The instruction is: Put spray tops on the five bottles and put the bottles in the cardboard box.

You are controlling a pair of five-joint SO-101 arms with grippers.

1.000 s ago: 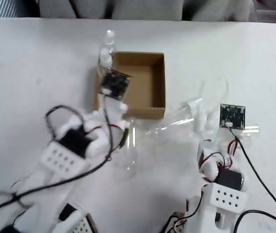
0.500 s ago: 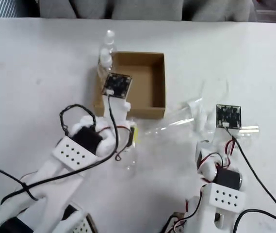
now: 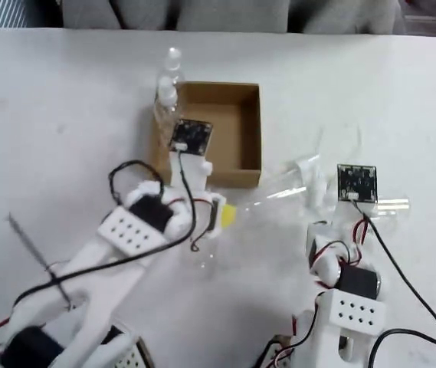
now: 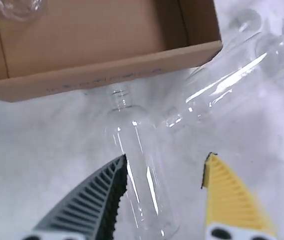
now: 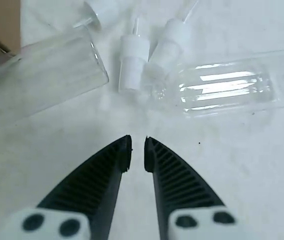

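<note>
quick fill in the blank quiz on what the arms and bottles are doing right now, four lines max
1. The left gripper is ___, astride a clear bottle.
2. That bottle lies on its side, its bare neck toward the ___.
3. One left finger is grey, the other is ___.
4. Near the right gripper lies a loose white ___.
Missing words: open; cardboard box; yellow; spray top.

- one cardboard box
- three clear bottles lying on the worktop: one bottle right in front of the box, a second off its front-right corner, and a third further right of the box
- more clear bottles at the box's far-left corner, looks like two, honestly can't tell
- three white spray tops right of the box
- two hands: left hand, right hand
</note>
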